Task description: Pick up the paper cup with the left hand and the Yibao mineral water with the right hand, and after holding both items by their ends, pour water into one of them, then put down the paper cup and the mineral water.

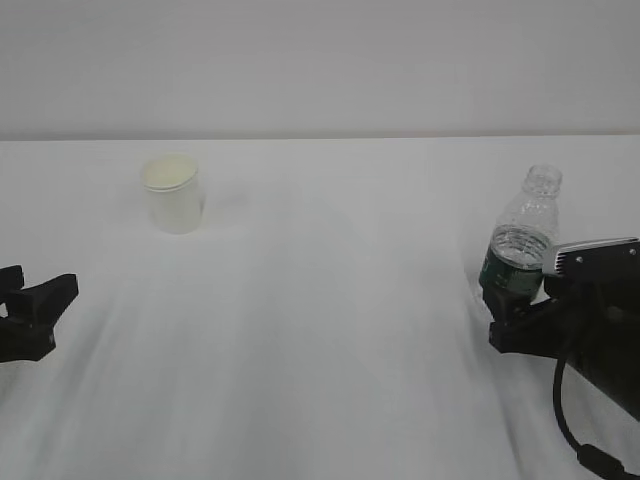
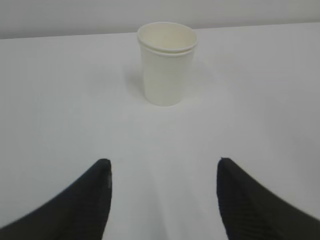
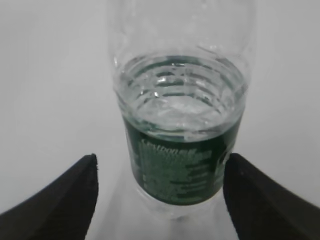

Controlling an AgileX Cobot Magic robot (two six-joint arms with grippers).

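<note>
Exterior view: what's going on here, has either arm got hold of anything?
Nothing is held. The right end effector is open with its fingers either side of the bottle, level with its green label; the right wrist view shows gaps on both sides. The bottle stands upright, uncapped and partly filled. The left end effector is open too, well short of the cup, which stands upright on the table, apart from the bottle.

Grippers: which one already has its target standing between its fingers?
The right gripper: the Yibao mineral water stands between its open fingers, not yet clamped. The left gripper is also open, but the paper cup stands well ahead of it.
</note>
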